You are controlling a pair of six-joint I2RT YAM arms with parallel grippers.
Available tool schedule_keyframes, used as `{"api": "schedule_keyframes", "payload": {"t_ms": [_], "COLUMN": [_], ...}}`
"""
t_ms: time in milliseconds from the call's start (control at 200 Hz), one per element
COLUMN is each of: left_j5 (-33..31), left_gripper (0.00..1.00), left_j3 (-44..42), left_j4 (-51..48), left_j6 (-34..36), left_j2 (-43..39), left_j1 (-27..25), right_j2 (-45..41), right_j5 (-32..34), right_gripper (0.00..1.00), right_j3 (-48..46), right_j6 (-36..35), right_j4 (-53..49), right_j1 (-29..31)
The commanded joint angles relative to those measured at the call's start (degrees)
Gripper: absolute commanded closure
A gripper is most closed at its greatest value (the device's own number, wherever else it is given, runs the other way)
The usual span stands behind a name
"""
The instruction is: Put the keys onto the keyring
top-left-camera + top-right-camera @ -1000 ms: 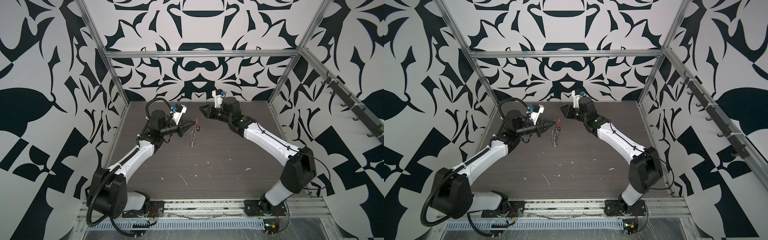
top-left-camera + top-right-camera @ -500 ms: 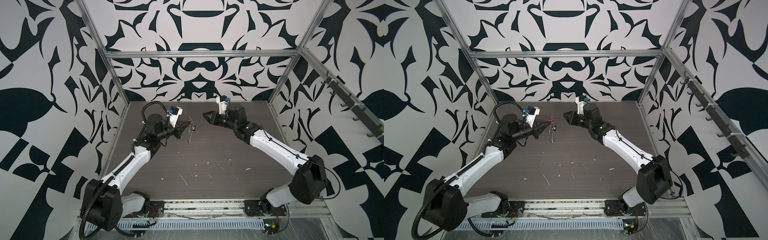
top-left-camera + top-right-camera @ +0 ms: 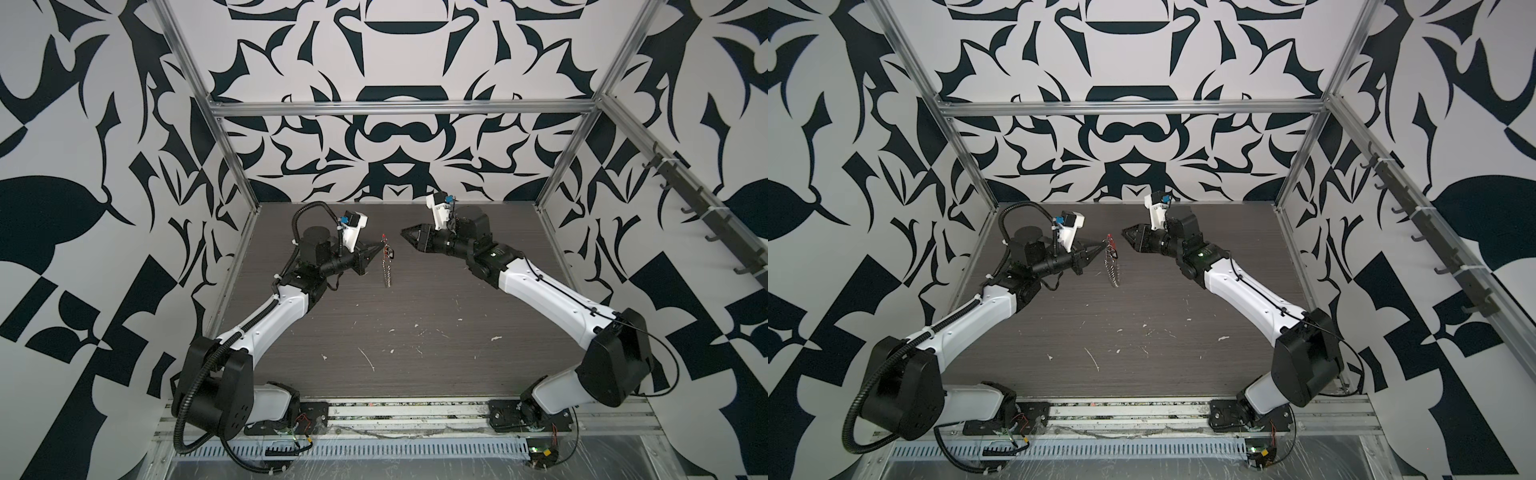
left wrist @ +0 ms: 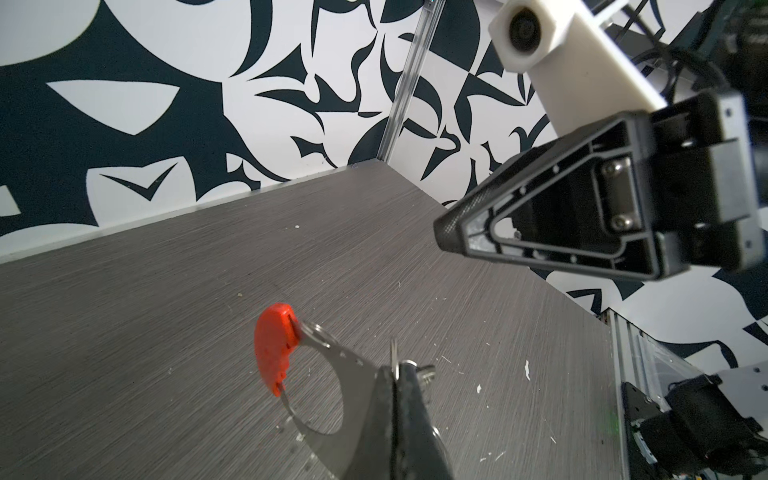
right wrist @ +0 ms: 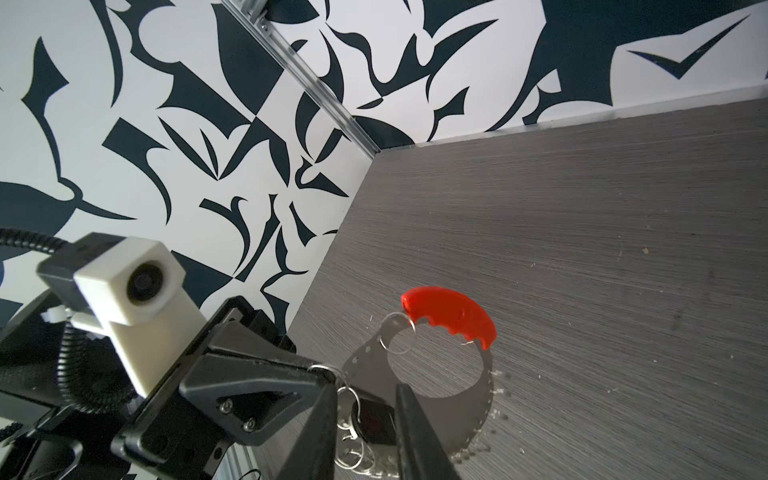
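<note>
Drew right fingers (image 3: 411, 236) back, parted and empty, well apart from left fingers (image 3: 368, 256). Kept left fingers clenched on keyring (image 5: 322, 368) above tabletop (image 3: 415, 316). Left key (image 5: 374, 419) hanging just beneath those fingertips, apparently already on it; probably needed taking by right fingers next.

Shiny metal keyring (image 5: 381, 336), matt red plastic piece (image 5: 453, 316), grained wood-look table (image 5: 582, 249).

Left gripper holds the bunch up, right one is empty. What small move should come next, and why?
Probably move the right gripper in to the bunch and close on it. The left one is shut on the keyring, the black key hangs at the rings above the chain, and the right gripper stands open and apart. Whether the key is truly threaded I cannot tell.
</note>
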Motion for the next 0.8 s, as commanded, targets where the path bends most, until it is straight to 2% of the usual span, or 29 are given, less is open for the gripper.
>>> {"api": "schedule_keyframes", "payload": {"t_ms": [0,125,355,795], "left_j5": [1.81,2.08,3.99,5.25], "left_gripper": [1.0,1.0,1.0,1.0], "left_j3": [0.15,-1.41,-1.7,-0.9], "left_j4": [3.92,6.04,13.76,19.44], "left_j6": [-2.5,-3.33,-9.38,-13.36], "left_j2": [-1.0,-2.14,0.32,3.36], "left_j1": [1.01,1.29,1.84,2.34], "right_j2": [-0.15,1.97,3.04,6.1], "right_j5": [-2.68,-6.35,-5.88,-7.87], "right_gripper": [0.7,0.68,0.67,0.66], "right_j3": [-0.64,1.23,2.13,5.36], "right_j6": [0.0,-0.83,-0.02,1.42], "right_j4": [6.63,6.79,9.28,11.13], "right_j1": [0.35,0.39,0.8,0.95]}}
